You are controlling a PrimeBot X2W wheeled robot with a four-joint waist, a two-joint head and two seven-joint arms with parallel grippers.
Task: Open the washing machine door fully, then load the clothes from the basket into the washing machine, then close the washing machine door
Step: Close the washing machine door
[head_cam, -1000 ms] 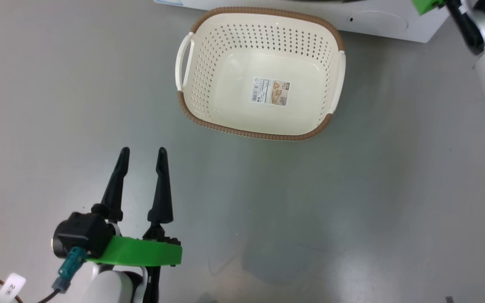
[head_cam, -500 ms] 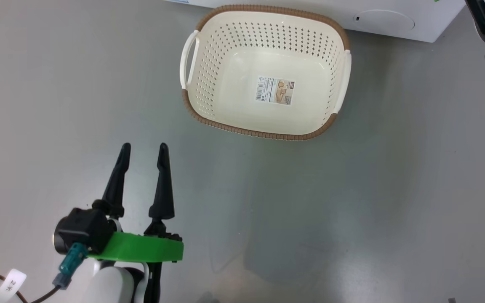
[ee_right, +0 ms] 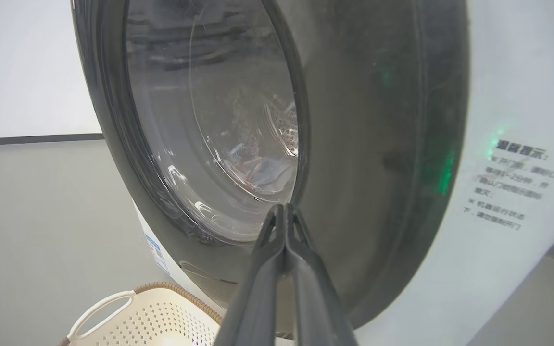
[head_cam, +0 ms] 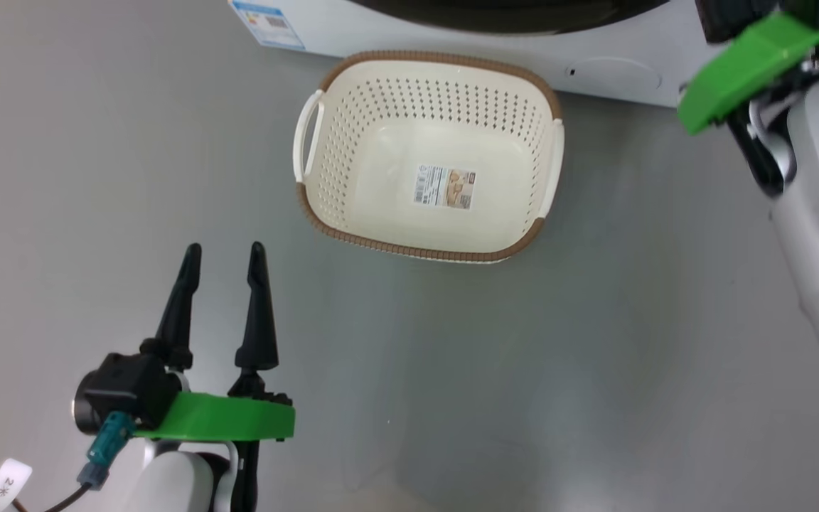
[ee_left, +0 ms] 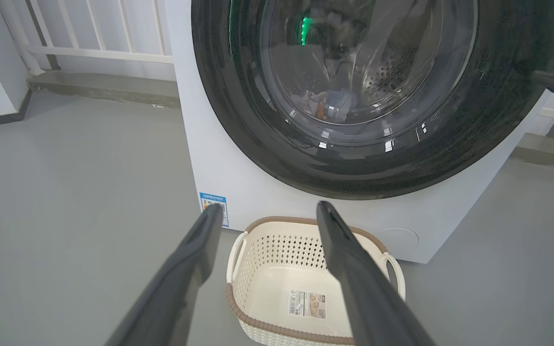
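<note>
surface: grey floor (head_cam: 97, 142) | on it: basket (head_cam: 352, 142), washing machine (head_cam: 395, 35) | spacing: just beside, perhaps touching

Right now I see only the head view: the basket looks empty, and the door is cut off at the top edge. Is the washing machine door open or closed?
Observer: In the left wrist view the washing machine door lies flat against the front of the washing machine, so it looks closed.
Operator: Then where are the clothes?
Observer: Seen through the door, the clothes lie low in the drum.
Operator: My view cuts off the right gripper. Is it open?
Observer: No, the right gripper is shut, with its tips close to the door near the window's edge. I cannot tell whether they touch it.
</note>
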